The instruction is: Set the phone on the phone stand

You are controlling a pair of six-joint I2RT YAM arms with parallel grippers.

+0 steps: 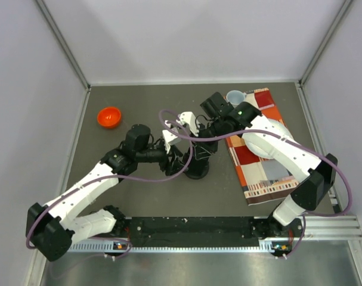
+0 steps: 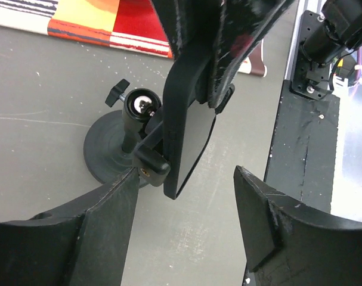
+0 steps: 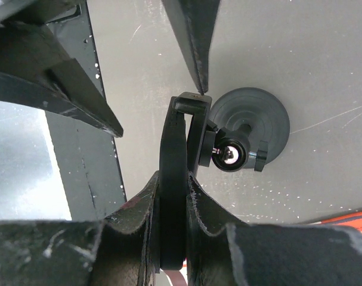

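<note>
The left arm [image 1: 85, 190] reaches forward and inward from its base, elbow low, wrist bent toward the centre. The left claw [image 2: 185, 173] stands wide open, its fingers [image 2: 109, 220] well apart. The right arm [image 1: 276, 143] rises, folds at the elbow and angles back inward. The right claw [image 3: 173, 179] is clamped on the phone [image 3: 172, 143] by its thin edge.

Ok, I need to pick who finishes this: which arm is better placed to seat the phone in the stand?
Right. The right gripper is shut on the phone, whose edge already meets the cradle of the phone stand. The left gripper is open, holding nothing, beside the stand.
</note>
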